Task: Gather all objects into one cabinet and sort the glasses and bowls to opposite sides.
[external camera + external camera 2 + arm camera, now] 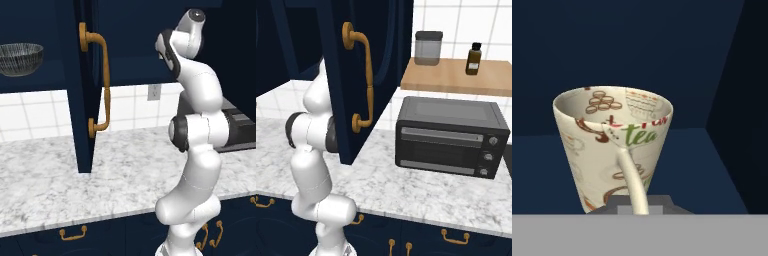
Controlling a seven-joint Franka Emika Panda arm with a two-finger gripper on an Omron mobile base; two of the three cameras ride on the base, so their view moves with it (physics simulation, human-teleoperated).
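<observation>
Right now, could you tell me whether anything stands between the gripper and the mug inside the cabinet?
Nothing visible does. In the hand view the mug stands upright on the dark cabinet shelf directly ahead, its handle turned toward the camera and running down to the bottom of the view, where the gripper has shut.

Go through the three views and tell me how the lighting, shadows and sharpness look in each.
Left base view: evenly lit, soft overall; the open cabinet interior is deeply dark around the patterned bowl. Right base view: bright tiles, slightly blurred toaster oven with a faint shadow on the counter. Hand view: the mug is well lit and close against a dim navy interior; its print is soft-edged.
</observation>
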